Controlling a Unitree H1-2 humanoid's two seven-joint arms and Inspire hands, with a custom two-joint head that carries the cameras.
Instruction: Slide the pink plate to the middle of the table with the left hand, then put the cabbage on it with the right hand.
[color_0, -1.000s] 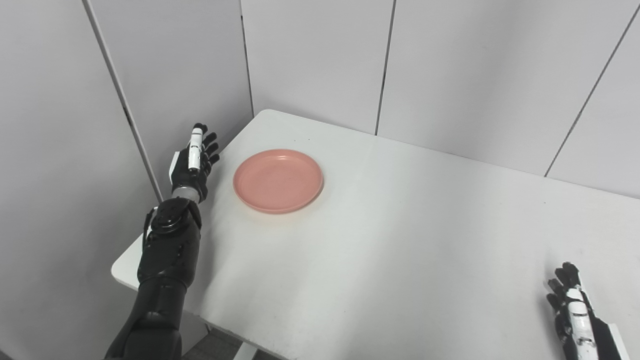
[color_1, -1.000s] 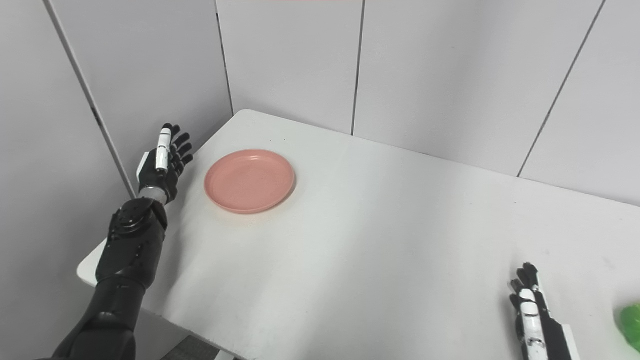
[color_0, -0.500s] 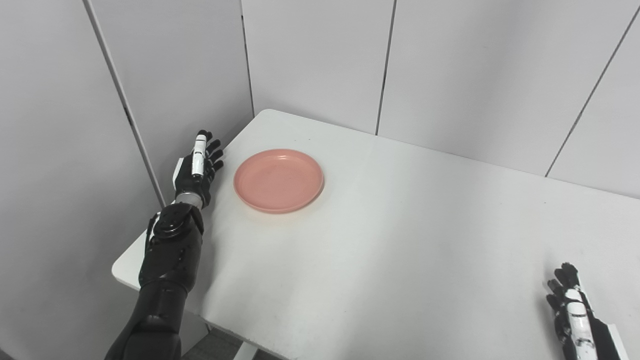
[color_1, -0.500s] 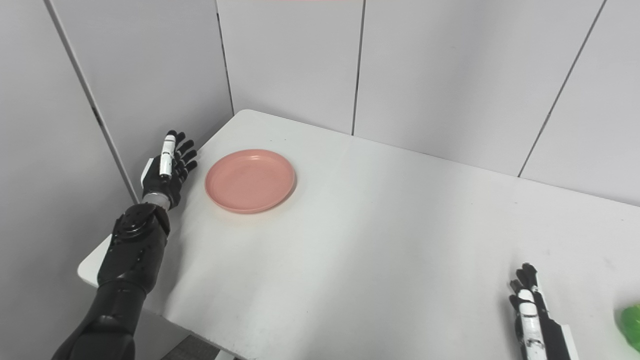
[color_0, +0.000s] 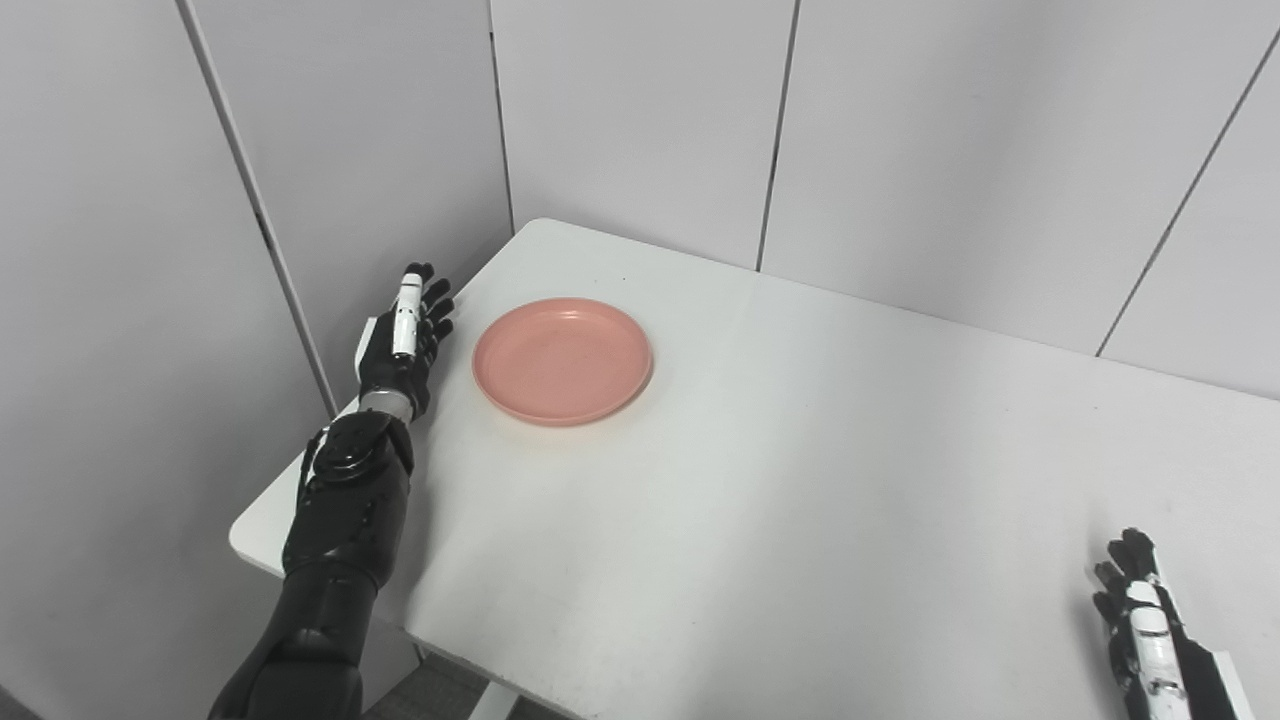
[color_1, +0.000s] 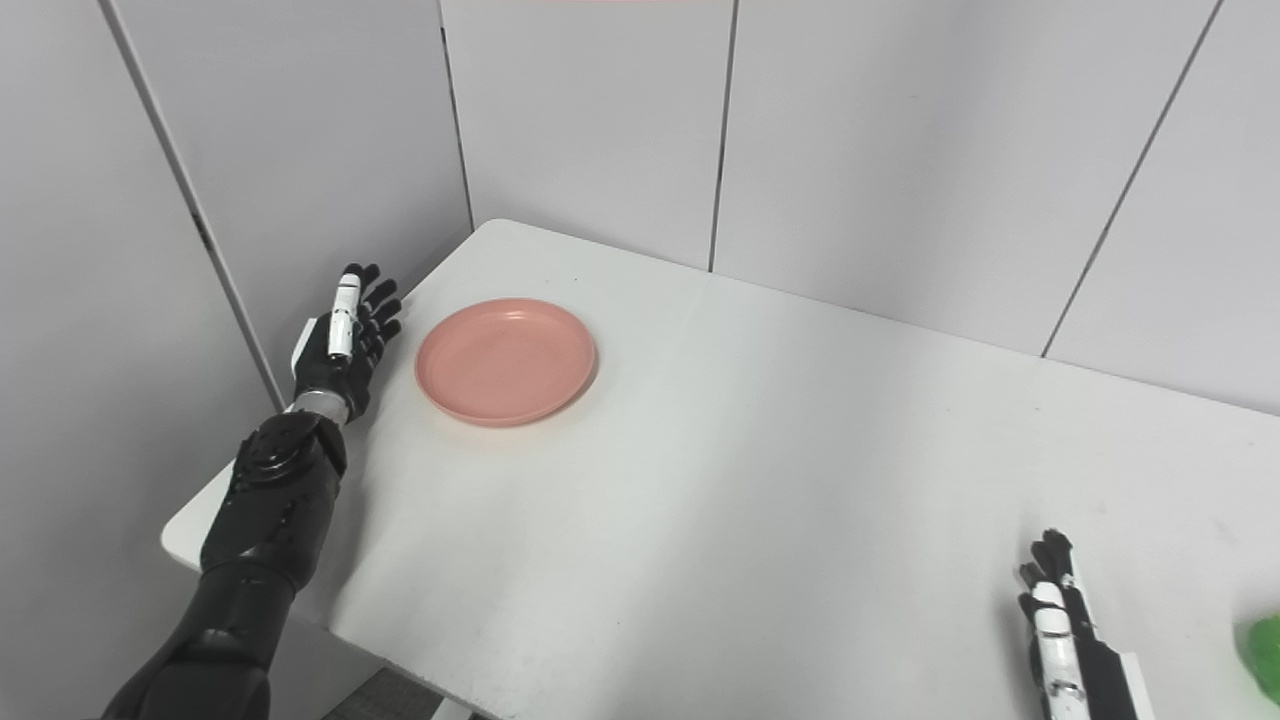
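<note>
plate (color_0: 562, 360) pink | table (color_0: 800, 480) white | cabbage (color_1: 1262, 660) green | hands blk/wht

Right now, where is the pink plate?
The pink plate sits near the table's far left corner, just right of the open left robot hand, untouched.

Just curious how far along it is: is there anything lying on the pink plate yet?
No, the pink plate is bare, and the cabbage sits far off at the table's right edge.

White table (color_0: 800, 480), grey panelled walls (color_0: 640, 120)
</note>
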